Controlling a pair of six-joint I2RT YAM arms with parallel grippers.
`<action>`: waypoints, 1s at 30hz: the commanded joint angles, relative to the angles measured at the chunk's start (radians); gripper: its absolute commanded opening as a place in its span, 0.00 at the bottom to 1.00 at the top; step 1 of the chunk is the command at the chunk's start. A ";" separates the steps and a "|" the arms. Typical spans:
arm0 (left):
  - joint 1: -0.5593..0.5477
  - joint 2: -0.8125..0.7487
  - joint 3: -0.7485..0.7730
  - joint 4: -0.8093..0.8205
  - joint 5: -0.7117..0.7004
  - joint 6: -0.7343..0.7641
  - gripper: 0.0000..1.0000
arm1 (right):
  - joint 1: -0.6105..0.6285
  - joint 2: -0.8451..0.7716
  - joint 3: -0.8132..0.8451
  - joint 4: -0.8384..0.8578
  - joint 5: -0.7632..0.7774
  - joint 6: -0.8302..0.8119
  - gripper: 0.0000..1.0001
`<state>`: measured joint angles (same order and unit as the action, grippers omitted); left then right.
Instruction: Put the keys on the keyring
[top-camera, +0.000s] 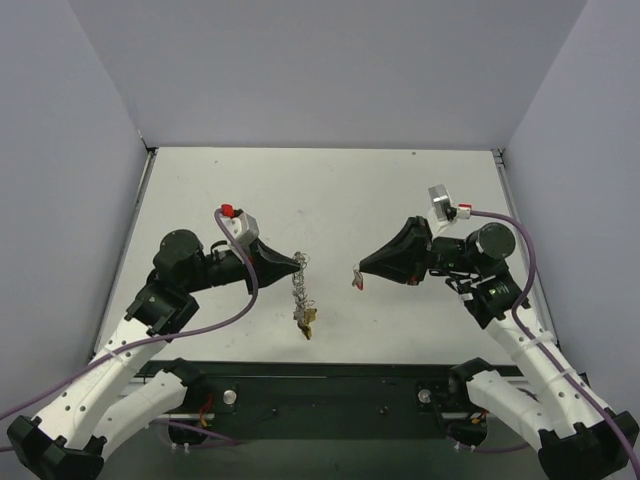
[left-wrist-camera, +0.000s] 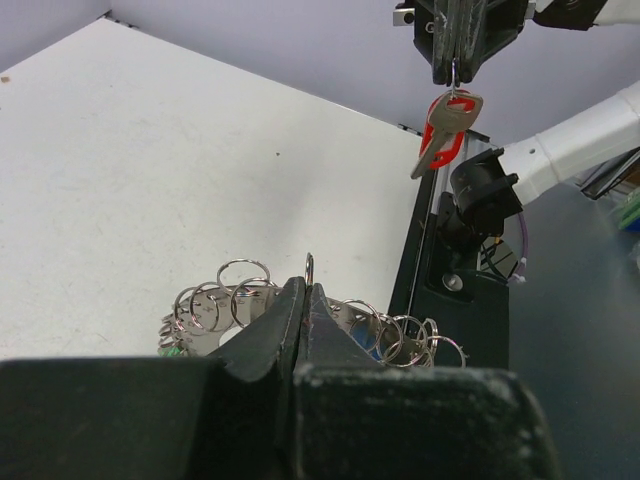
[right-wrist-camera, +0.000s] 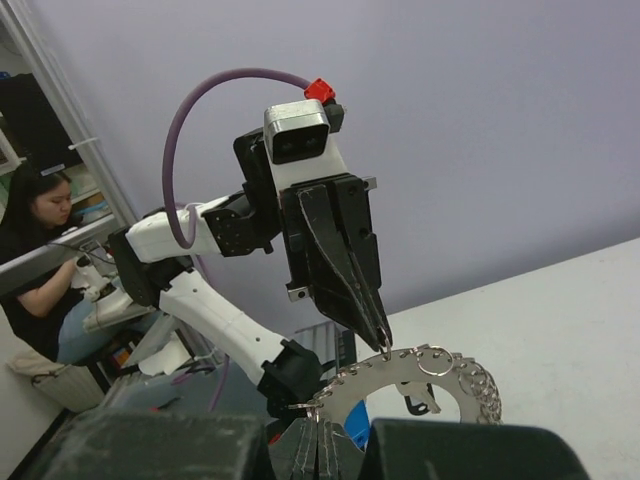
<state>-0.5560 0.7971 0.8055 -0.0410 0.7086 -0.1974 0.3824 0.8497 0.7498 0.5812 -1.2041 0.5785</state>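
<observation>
The keyring (top-camera: 299, 292), a silvery hoop edged with small split rings, hangs above the table with a gold-yellow tag (top-camera: 306, 322) at its low end. My left gripper (top-camera: 298, 262) is shut on one small ring at the hoop's top. In the left wrist view that gripper (left-wrist-camera: 308, 285) pinches the ring, and the keyring (left-wrist-camera: 235, 300) curves behind it with blue (left-wrist-camera: 375, 345) and green (left-wrist-camera: 170, 348) bits. My right gripper (top-camera: 357, 272) faces it a short gap away, shut on a small ring with a silvery key and a red piece (left-wrist-camera: 445, 135). The right wrist view shows the keyring (right-wrist-camera: 440, 372) under the left gripper (right-wrist-camera: 383, 340).
The white table (top-camera: 320, 200) is walled by grey panels on three sides. A black rail (top-camera: 320, 385) with both arm bases runs along the near edge. A seated person (right-wrist-camera: 40, 230) shows far left in the right wrist view.
</observation>
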 joint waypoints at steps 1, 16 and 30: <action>-0.012 -0.021 0.066 0.050 0.026 0.032 0.00 | 0.009 0.005 -0.004 0.204 -0.084 0.079 0.00; -0.024 -0.032 0.066 0.073 0.069 0.036 0.00 | 0.038 0.186 0.037 1.077 -0.210 0.765 0.00; -0.025 -0.029 0.084 0.047 0.029 0.042 0.00 | 0.003 0.206 0.037 1.076 -0.180 0.791 0.00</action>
<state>-0.5755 0.7834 0.8238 -0.0425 0.7586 -0.1699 0.4114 1.0637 0.7559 1.2472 -1.3960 1.3609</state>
